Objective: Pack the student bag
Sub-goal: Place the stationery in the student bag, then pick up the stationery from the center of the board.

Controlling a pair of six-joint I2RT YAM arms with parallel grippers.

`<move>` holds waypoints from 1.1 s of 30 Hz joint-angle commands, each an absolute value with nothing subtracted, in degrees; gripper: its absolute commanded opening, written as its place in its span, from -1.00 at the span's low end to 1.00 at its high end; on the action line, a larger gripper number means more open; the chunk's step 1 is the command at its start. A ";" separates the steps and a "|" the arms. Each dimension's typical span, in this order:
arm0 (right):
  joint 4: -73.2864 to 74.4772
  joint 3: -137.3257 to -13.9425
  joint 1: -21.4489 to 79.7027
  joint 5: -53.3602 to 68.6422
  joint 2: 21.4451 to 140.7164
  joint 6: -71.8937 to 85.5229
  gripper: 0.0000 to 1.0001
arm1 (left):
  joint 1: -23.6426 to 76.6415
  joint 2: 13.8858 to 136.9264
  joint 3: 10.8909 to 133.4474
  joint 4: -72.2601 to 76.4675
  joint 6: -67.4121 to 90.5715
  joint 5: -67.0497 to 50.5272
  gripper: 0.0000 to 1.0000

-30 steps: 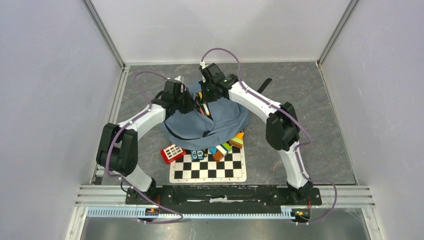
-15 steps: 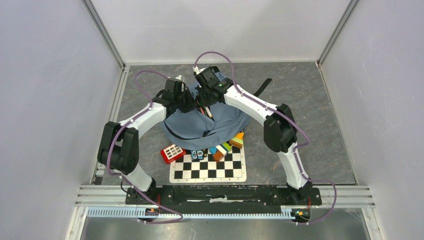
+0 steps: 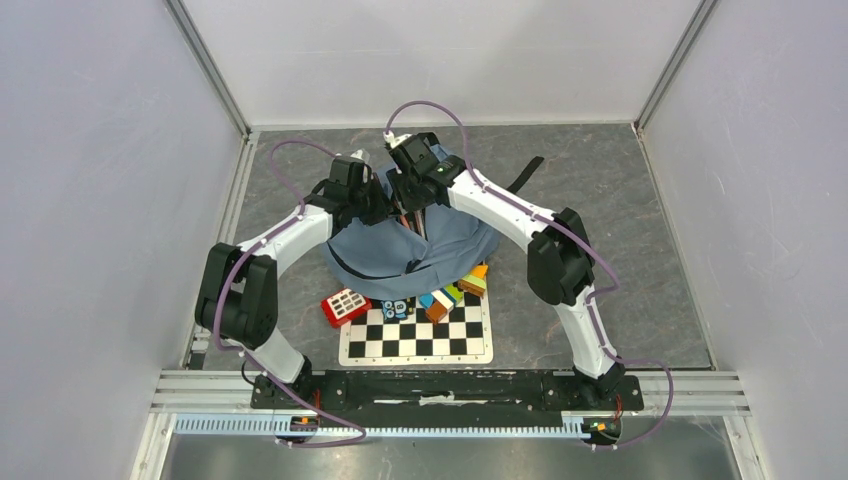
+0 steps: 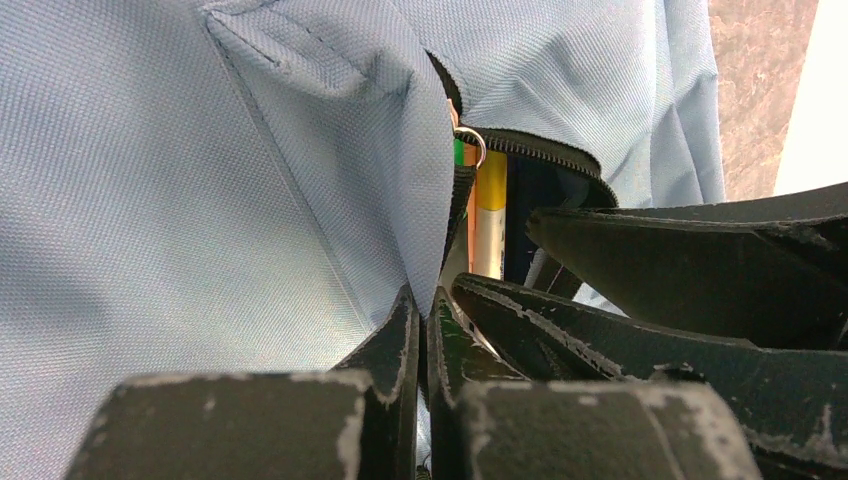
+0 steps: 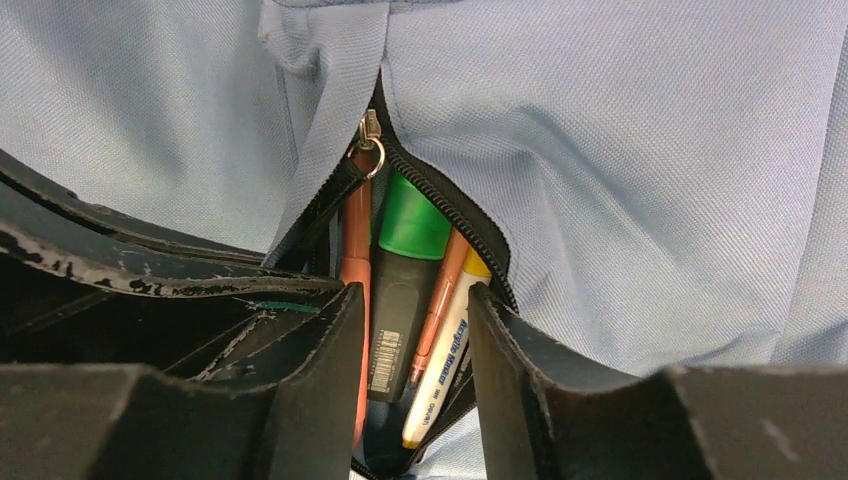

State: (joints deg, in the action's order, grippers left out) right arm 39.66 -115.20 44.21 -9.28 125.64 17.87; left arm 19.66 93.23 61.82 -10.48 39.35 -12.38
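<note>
The dusty-blue student bag (image 3: 445, 252) lies in the middle of the floor, beyond the chessboard. My left gripper (image 4: 427, 300) is shut on the fabric edge of the bag's zipped pocket (image 4: 330, 190), near the bag's middle. My right gripper (image 5: 415, 300) is right beside it (image 3: 413, 208), partly open over a bundle of pens: a green-capped highlighter (image 5: 408, 262), two orange pens and a yellow-capped white marker (image 5: 445, 360). The bundle's upper ends sit inside the open zipper mouth (image 5: 450, 205). The yellow marker also shows in the left wrist view (image 4: 490, 215).
A chessboard (image 3: 415, 338) lies in front of the bag. A red calculator (image 3: 345, 305), a small blue item (image 3: 396, 309) and several coloured blocks (image 3: 455, 290) lie along the bag's near edge. A black strap (image 3: 526, 171) trails at the far right.
My right gripper has begun to open over the pens, beside the left gripper at the pocket opening. The left gripper has stayed put, holding the fabric.
</note>
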 commanded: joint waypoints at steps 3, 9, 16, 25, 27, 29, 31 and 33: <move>36.67 -116.06 44.20 -8.98 119.84 14.53 -0.04 | 20.03 92.53 63.03 -7.82 41.39 -14.03 -0.96; 31.02 -104.53 43.99 -7.53 105.61 9.23 0.05 | 19.95 91.43 62.58 -9.01 41.37 -12.74 -0.96; 33.48 -89.92 37.81 -10.00 92.12 7.50 0.01 | 19.85 90.78 62.64 -10.52 40.46 -12.35 -0.96; 35.41 -70.73 19.49 -6.16 85.44 6.75 -0.01 | 19.79 90.30 62.72 -11.16 40.17 -13.01 -0.96; 35.51 -68.03 16.03 -6.79 85.86 6.57 0.00 | 19.86 89.69 62.42 -11.07 40.34 -12.98 -0.96; 35.76 -66.28 12.68 -7.18 86.91 7.01 0.00 | 19.84 89.03 62.02 -11.03 40.52 -12.77 -0.96; 35.39 -64.91 10.02 -6.44 88.45 6.81 0.00 | 19.86 88.47 61.56 -11.12 40.65 -12.75 -0.96; 34.77 -64.30 8.63 -6.32 90.71 6.26 -0.02 | 19.85 87.91 61.03 -11.06 40.85 -12.69 -0.96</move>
State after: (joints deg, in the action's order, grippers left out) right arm 36.05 -65.34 10.87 -7.33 88.07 7.53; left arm 19.66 91.98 61.41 -11.20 39.38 -11.73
